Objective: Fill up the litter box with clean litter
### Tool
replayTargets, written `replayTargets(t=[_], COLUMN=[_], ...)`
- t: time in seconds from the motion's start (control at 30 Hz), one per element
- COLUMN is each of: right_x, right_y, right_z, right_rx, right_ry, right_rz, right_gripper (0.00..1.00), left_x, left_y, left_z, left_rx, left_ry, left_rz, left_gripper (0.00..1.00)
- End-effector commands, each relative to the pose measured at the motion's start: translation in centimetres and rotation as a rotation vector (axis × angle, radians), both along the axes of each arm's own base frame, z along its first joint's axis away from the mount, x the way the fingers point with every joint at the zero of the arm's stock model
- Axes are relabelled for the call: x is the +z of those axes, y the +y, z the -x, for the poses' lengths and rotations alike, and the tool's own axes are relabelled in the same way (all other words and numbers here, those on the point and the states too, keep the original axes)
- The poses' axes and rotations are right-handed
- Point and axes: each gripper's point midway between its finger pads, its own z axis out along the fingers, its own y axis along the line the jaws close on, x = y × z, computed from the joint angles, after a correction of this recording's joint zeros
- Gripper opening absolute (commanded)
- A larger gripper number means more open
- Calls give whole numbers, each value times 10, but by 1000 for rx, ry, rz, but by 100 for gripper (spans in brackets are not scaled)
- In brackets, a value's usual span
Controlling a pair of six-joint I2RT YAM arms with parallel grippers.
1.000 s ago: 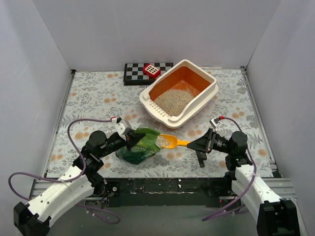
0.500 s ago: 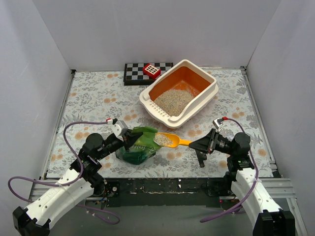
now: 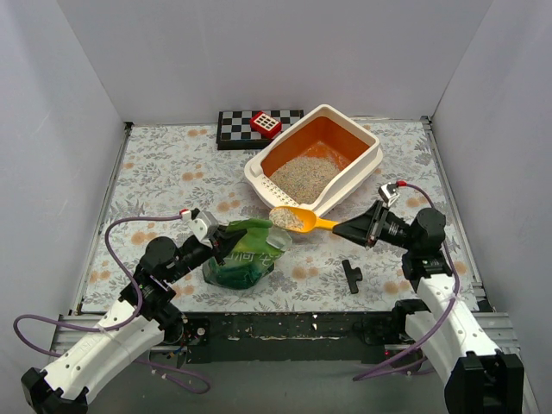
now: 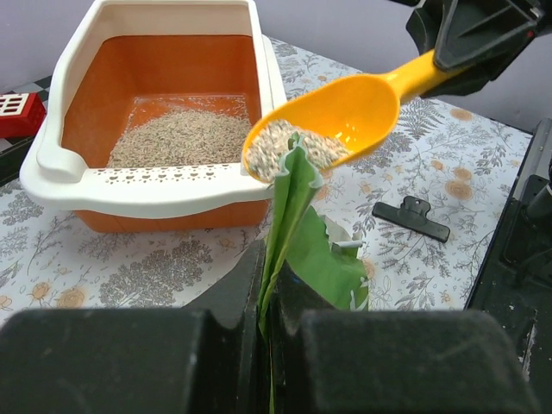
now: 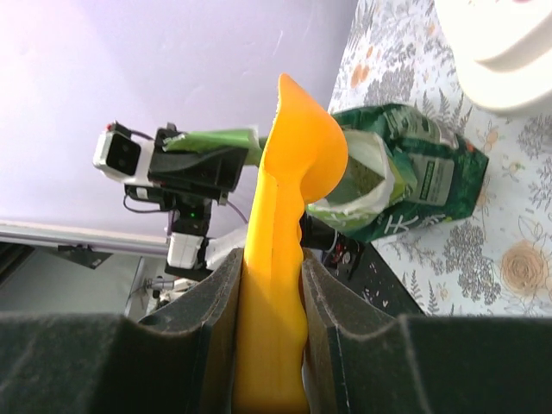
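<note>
In the frame centre, the right gripper (image 3: 341, 229) pinched the orange scoop (image 3: 297, 220) level so that its clean litter (image 3: 286, 219) would not spill just before the litter box (image 3: 254, 178), while the left gripper (image 3: 226, 245), pressed together, held the green bag (image 3: 246, 263) open

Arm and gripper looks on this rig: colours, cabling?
Both arms match: left arm and right arm have white lower links and black upper joints. Each trails purple cables. The left gripper and right gripper are black, each with a small white, red-tipped wrist module.
</note>
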Motion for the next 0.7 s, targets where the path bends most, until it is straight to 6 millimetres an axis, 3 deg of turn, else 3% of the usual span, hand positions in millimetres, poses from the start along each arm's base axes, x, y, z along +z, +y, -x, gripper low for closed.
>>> replayTargets(t=[0.0, 0.2, 0.23, 0.33, 0.53, 0.67], right_x=[35, 48, 49, 49, 48, 28], right_y=[-4, -10, -13, -21, -37, -56], right_z=[-26, -71, -90, -121, -177, -195], right_rx=[-52, -95, -110, -148, -232, -260], right_ry=[-79, -82, -73, -71, -134, -89], right_rz=[-9, -7, 4, 53, 308, 516], right_gripper=[1, 1, 1, 1, 1, 1], left_x=[2, 3, 3, 3, 1, 0], left_y=[2, 1, 2, 2, 2, 2], left_z=[-2, 0, 0, 0, -1, -2], left_rx=[16, 8, 11, 13, 16, 21], left_ry=[-4, -1, 1, 1, 8, 13], left_rz=[10, 9, 12, 10, 0, -5], left_gripper=[0, 0, 0, 0, 0, 0])
